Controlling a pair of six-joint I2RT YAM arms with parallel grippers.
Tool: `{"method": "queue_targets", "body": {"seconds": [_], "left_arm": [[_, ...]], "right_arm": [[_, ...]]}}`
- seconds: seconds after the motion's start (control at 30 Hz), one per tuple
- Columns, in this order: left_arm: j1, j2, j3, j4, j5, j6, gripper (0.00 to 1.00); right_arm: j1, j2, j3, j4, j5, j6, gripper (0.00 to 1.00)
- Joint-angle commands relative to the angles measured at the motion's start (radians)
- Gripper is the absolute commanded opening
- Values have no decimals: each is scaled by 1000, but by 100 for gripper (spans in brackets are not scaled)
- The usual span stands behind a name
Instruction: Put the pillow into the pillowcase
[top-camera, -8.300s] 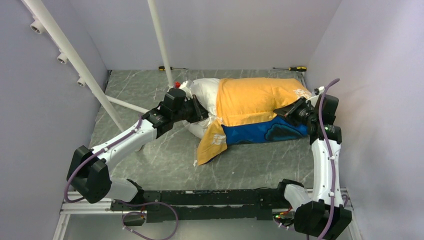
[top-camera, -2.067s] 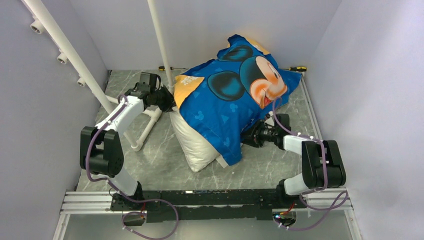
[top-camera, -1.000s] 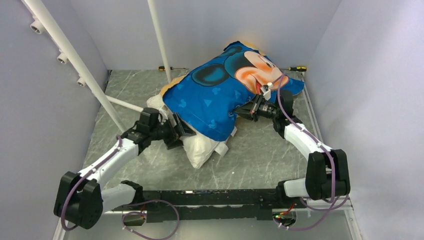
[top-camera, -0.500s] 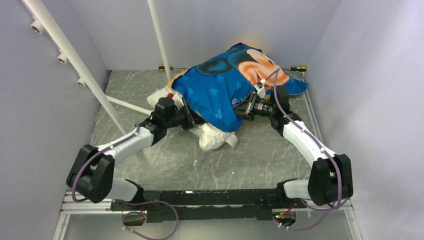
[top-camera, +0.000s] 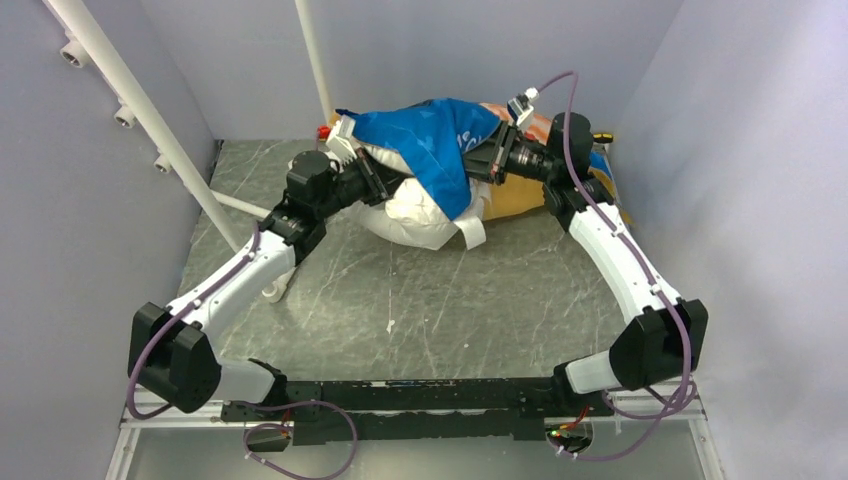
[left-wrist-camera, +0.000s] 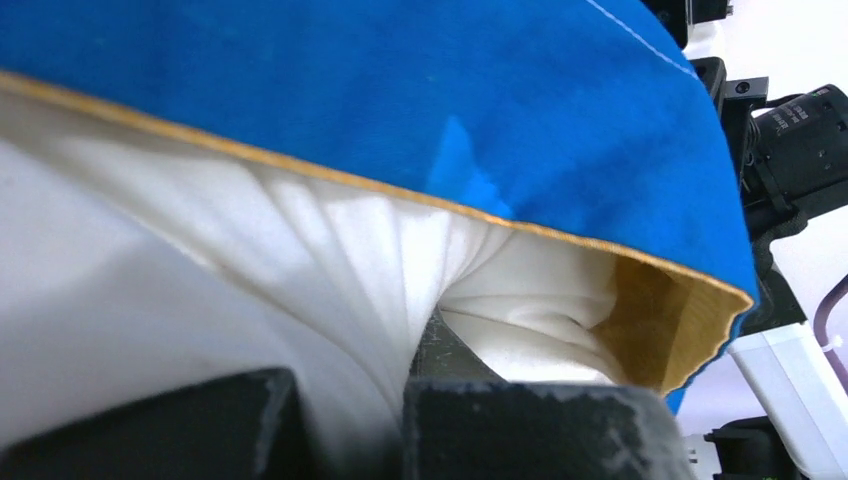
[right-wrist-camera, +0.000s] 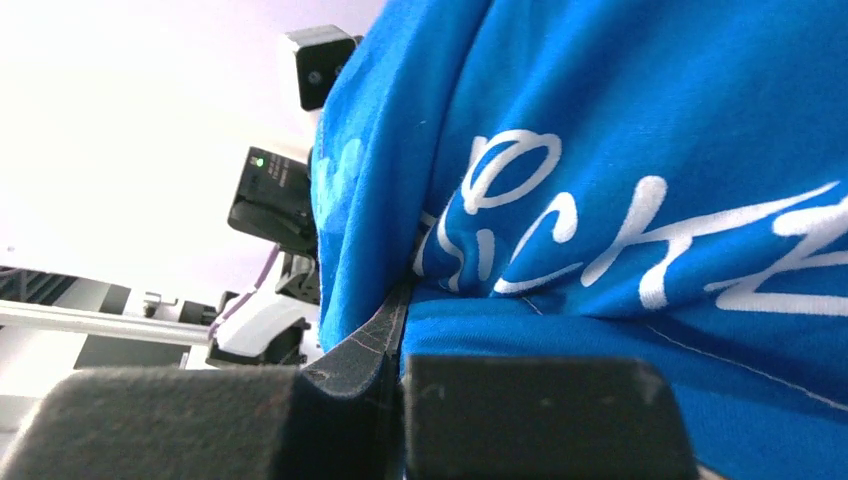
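White pillow (top-camera: 420, 215) half-covered by blue pillowcase (top-camera: 432, 135)
pillow cloth is pinched by left gripper (top-camera: 370, 180); pillowcase is nipped by right gripper (top-camera: 480, 160)

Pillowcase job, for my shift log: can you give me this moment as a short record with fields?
pillow: white, at the far side of the table, near side bare
pillowcase: blue side up, draped over the top of the pillow, not pulled fully over it
left gripper: shut on bunched white pillow fabric, just below the pillowcase edge
right gripper: shut on a fold of the blue pillowcase
task state: pillow only partly covered
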Motion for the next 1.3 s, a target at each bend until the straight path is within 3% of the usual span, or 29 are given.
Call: {"method": "queue_targets", "body": {"seconds": [0.0,0.17,0.43,0.53,0.63,0.8,1.1,1.27], "left_arm": [[-25,64,124,163,-21,114,0],[-91,135,175,123,-87,154,0],[-76,162,131,41,-345,61,0],[9,152,75,117,-272,-22,0],[139,147,33,147,-146,-107,0],[297,141,35,88,-11,-105,0],[364,185,186,49,51,-46,0],[357,247,246,132,17,-163,0]], "right_arm": [[104,11,185,248,-181,76,0],[191,79,254,310,-171,130,0],[349,135,411,208,-178,68,0],[349,110,412,174,-181,28,0],[323,74,432,21,-173,-93,0],[251,15,374,-11,-202,-123,0],[218,29,390,-147,-283,-290,0],[224,60,383,-113,-348,-280,0]]}}
